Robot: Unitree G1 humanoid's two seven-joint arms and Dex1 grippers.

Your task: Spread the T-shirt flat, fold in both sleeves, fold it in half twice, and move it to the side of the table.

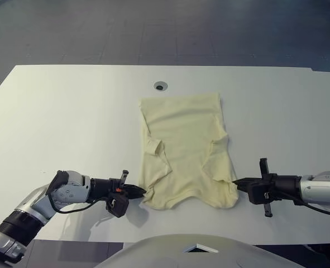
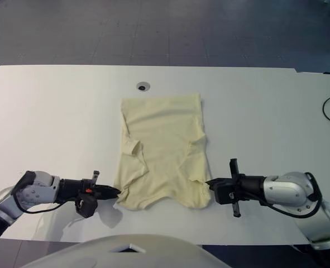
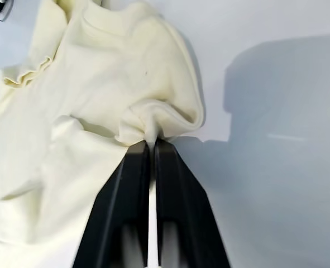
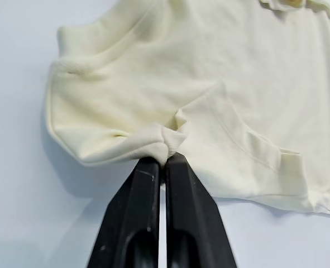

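T-shirt [image 1: 186, 146] lies mid-desk [image 1: 70, 111], pale yellow, long axis running 12 to 6 o'clock. The straight hem is at 12 and the neckline end at 6, near the desk's front edge. Both sleeves look folded in over the body, so it reads as a narrow rectangle. Left end effector [image 1: 140, 191] sits at the shirt's 7 o'clock corner and right end effector [image 1: 235, 182] at its 5 o'clock corner. Both are low at desk level, tips pointing inward toward each other. Cable hole [image 1: 161, 85] is at 11 o'clock just past the hem, apart from the cloth.

Right eye view: same layout, both tips touching the near corners.

Left wrist view: the fingers [image 3: 125, 201] are pressed together, clamped on a small bunched pinch of the shoulder corner. Cloth puckers at the tips.

Right wrist view: the fingers [image 4: 139, 218] are likewise closed tight on a gathered bit of the other shoulder corner, collar seam running just beyond.

Judgement: spreading and sleeve folds look done, and the step in hand is pulling the shirt toward the desk's front edge to straighten it. The next move calls for keeping both corners low and drawing them toward 6 o'clock. They should be kept level and evenly spaced so the tucked sleeves don't flop out, then let go near the front edge, with the shirt still unfolded lengthwise.
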